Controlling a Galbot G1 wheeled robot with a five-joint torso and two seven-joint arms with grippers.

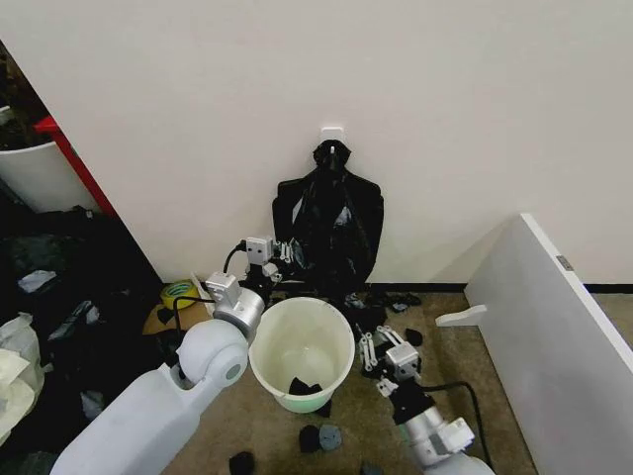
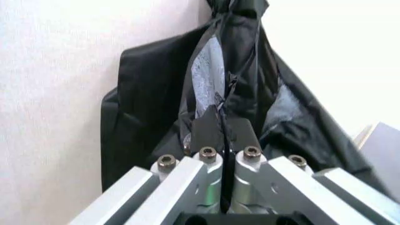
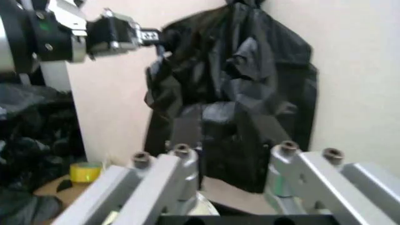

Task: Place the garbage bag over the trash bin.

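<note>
The trash bin (image 1: 265,368), a round white bucket, stands on the floor below a shirt-shaped bundle of black bags (image 1: 331,223) hanging from a wall hook. My left gripper (image 1: 282,252) reaches over the bin's far rim to the bundle's lower left. In the left wrist view it (image 2: 223,129) is shut on a thin sheet of black film, the garbage bag (image 2: 220,101), still lying against the bundle (image 2: 150,93). My right gripper (image 1: 384,353) hovers just right of the bin, open and holding nothing (image 3: 228,126), facing the bundle (image 3: 250,70).
Black scraps lie in the bin (image 1: 300,386) and on the floor (image 1: 321,436). A yellow tape roll (image 1: 180,290) sits on cardboard at left, beside dark clutter. A white tub with a red edge (image 1: 40,168) stands far left. A white board (image 1: 554,317) leans at right.
</note>
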